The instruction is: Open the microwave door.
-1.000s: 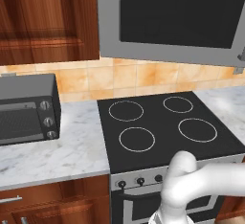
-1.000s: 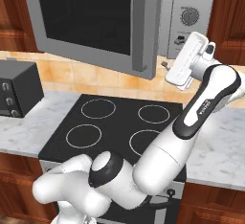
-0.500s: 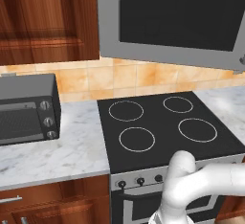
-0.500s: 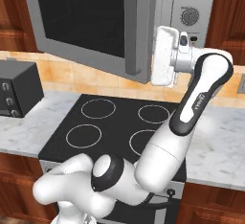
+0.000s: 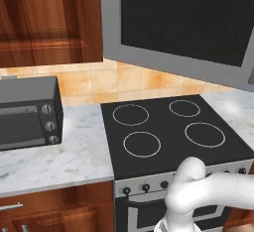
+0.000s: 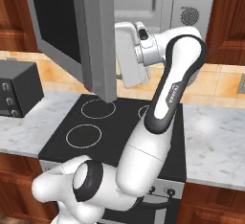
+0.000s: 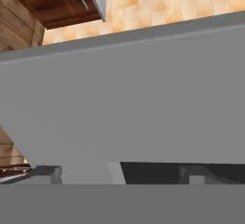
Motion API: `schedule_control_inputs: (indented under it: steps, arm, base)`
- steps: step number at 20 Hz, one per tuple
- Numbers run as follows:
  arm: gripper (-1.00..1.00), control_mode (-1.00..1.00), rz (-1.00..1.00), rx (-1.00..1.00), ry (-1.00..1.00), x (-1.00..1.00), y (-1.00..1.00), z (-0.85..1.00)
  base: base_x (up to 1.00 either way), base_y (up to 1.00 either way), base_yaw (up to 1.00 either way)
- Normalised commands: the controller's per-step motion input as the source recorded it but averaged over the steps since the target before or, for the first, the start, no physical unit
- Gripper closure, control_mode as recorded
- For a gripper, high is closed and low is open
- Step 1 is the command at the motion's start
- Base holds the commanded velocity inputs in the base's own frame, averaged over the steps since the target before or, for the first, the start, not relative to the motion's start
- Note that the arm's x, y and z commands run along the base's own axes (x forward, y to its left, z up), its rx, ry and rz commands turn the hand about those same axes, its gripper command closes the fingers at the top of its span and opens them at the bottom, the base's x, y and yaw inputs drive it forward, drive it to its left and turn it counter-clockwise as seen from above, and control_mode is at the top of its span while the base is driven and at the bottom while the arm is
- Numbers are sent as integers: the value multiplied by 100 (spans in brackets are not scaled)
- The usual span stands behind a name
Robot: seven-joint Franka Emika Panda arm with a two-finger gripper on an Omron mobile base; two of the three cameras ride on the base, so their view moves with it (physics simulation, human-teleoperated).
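The microwave door is seen swung wide open above the stovetop, hinged off the microwave mounted over it. The pincer is held just behind the door's inner face; whether it is spread or pressed together cannot be told. A toaster oven is set on the marble desk at left.

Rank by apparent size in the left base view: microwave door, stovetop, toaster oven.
1. microwave door, cut off by the frame, so it spans more than is seen.
2. stovetop, close behind; the gap is unsure, since the door swings out nearer the camera.
3. toaster oven, clearly smallest.
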Motion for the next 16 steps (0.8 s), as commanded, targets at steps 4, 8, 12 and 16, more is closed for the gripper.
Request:
schedule_control_inputs:
  steps: [4, 8, 12, 16]
  arm:
    - [-100, -100, 19, -7, -33, -100, 88, 1]
    - [-100, -100, 13, 0, -35, -78, 100, 0]
    - [-100, -100, 3, 0, -29, -15, 100, 0]
    - [-100, -100, 0, 6, -18, 9, 100, 0]
  base:
    - [0, 0, 0]
    - [0, 0, 0]
    - [0, 0, 0]
    - [0, 0, 0]
